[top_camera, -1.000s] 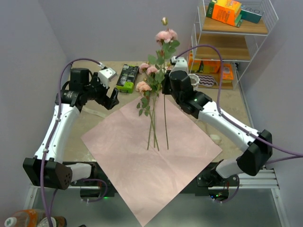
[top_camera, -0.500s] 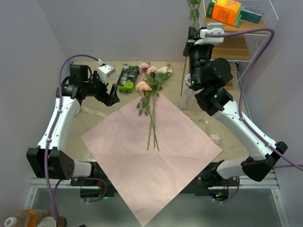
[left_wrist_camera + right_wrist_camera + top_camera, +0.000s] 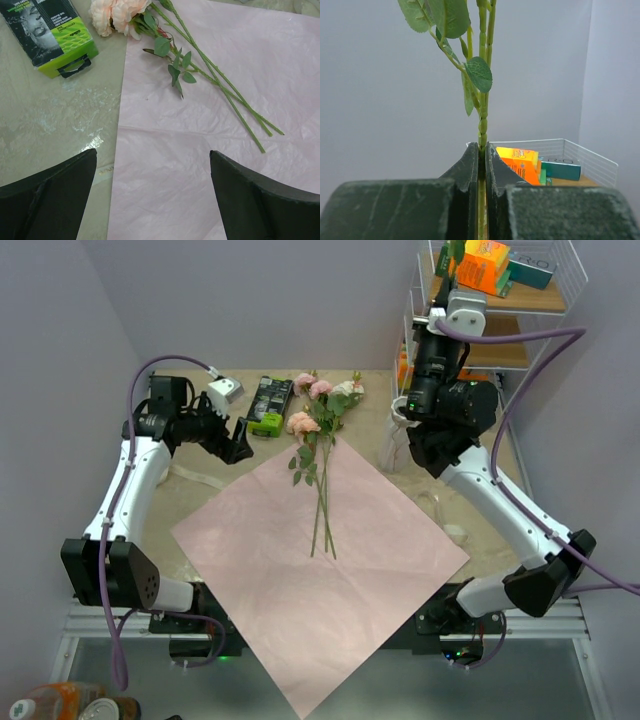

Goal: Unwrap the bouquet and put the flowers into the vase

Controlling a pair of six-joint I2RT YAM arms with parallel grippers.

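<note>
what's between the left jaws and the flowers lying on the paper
Only bare tabletop and pink paper; nothing else lies between the open left jaws and the flowers. The left wrist view shows it.

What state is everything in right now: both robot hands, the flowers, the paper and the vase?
left hand: open, empty, above the paper's edge.
right hand: shut on the raised stem, which stands upright.
other flowers: lying loose on the paper.
paper: unwrapped, spread flat on the table.
vase: upright, partly hidden by the right arm.
</note>
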